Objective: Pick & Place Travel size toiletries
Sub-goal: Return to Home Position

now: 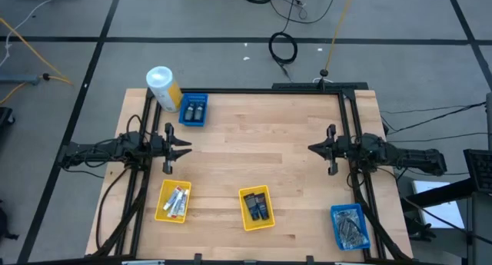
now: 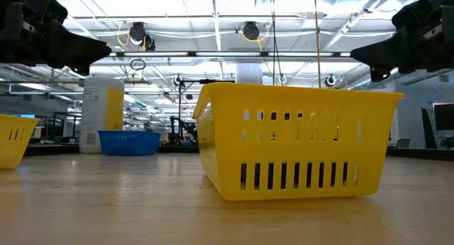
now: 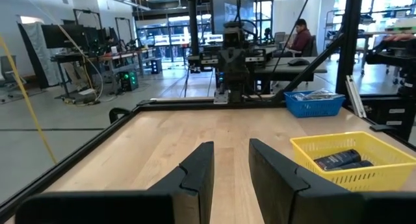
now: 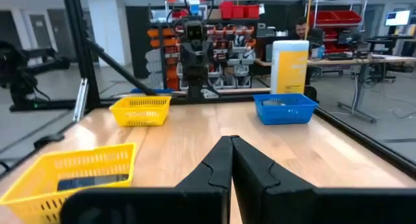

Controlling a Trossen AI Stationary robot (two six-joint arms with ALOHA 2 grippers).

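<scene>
The toiletries lie in four small trays. Dark bottles [image 1: 193, 110] are in the blue tray [image 1: 193, 119] at the far left. More dark bottles [image 1: 256, 204] fill the yellow tray [image 1: 257, 223] near the middle of the near edge. White tubes [image 1: 176, 199] lie in the yellow tray [image 1: 161, 202] at the near left. Grey packets [image 1: 350, 226] sit in the blue tray [image 1: 338, 211] at the near right. My left gripper [image 1: 183, 148] [image 3: 231, 149] hovers open at the table's left side. My right gripper [image 1: 314, 148] [image 4: 231, 141] hovers shut at the right side. Both point toward the table's middle.
A large white-and-yellow canister [image 1: 163, 88] stands at the far left corner beside the blue tray. A black frame [image 1: 269, 90] runs along the table's far edge and sides. Bare wood [image 1: 254, 146] lies between the two grippers. A person [image 3: 301, 36] sits in the room beyond.
</scene>
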